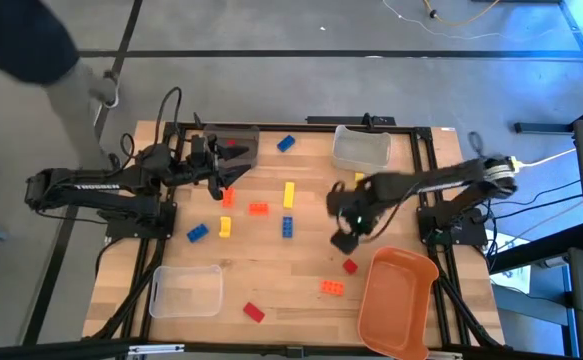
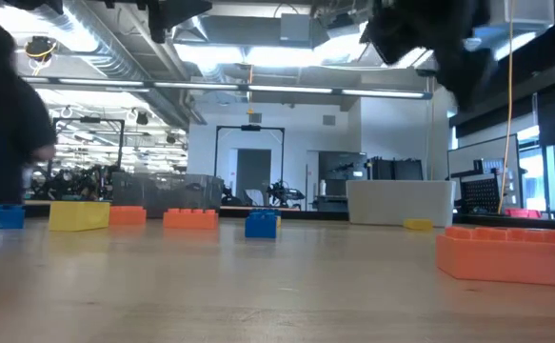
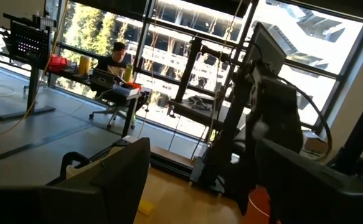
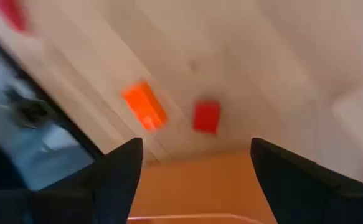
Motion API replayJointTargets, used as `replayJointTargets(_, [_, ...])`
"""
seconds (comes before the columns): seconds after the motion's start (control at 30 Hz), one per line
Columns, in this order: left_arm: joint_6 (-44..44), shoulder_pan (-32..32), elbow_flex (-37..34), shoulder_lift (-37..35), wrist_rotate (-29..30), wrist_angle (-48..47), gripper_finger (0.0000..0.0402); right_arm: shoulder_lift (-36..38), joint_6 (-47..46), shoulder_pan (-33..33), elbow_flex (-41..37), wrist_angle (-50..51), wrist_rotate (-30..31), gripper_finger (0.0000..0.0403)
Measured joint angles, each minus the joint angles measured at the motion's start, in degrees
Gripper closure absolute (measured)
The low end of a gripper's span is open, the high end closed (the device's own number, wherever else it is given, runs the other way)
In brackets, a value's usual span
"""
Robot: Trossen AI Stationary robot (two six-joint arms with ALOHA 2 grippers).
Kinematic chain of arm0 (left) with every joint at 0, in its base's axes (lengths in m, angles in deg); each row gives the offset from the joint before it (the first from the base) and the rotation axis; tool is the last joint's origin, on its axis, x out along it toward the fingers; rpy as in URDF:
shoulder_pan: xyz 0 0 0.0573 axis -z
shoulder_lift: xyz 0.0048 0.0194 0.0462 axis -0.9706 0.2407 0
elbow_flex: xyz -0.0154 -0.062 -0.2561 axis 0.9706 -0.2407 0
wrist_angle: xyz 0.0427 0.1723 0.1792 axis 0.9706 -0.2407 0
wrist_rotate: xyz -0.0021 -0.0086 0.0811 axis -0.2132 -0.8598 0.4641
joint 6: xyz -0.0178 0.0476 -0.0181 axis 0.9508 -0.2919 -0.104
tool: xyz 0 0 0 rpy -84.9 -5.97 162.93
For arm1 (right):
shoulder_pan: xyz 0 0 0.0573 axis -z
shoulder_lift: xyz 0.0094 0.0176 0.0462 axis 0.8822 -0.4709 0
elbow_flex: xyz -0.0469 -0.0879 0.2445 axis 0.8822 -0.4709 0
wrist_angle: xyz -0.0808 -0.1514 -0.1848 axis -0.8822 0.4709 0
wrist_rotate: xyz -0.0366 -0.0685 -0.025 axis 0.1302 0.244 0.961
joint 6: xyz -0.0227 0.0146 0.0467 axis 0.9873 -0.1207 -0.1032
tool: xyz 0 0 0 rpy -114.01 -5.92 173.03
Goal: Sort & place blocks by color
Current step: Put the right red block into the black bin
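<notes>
1. Right gripper hangs above the table beside the orange bin, fingers spread and nothing between them; its wrist view looks down through the gap at the bin's edge.
2. I see a red block and an orange block just ahead of those fingers, near the bin's edge, so I judge I'm lining up a pick there.
3. Left gripper waits by the dark bin at the far edge; it's part open, not clenched.
4. Other blocks lie scattered mid-table: yellow, blue, orange, all unsorted.
5. A clear bin sits at the near left.
</notes>
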Motion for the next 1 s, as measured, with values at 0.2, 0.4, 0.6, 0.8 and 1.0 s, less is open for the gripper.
replayJointTargets(0.2, [0.0, 0.0, 0.0, 0.0, -0.1, 0.0, 0.0119, -9.5, -0.2, -5.2, 0.0, 0.1, -0.1, 0.0105])
replayJointTargets(0.4, [0.0, 0.0, 0.0, 0.0, -0.1, 0.0, 0.0119, -16.2, -0.3, -7.7, 0.0, -0.1, 0.4, 0.0116])
replayJointTargets(0.6, [0.1, 0.0, 0.0, 0.0, -0.1, 0.0, 0.0119, -20.0, -2.8, -9.3, 0.0, -2.6, -0.2, 0.0131])
replayJointTargets(0.8, [0.2, 0.0, 0.0, 0.0, -0.1, 0.0, 0.0119, -20.9, -5.6, -9.4, 0.0, -5.4, 2.5, 0.0132])
replayJointTargets(1.0, [0.2, 0.0, 0.0, 0.0, -0.1, 0.0, 0.0119, -21.1, -5.8, -9.6, 0.0, -5.3, 4.8, 0.0132])
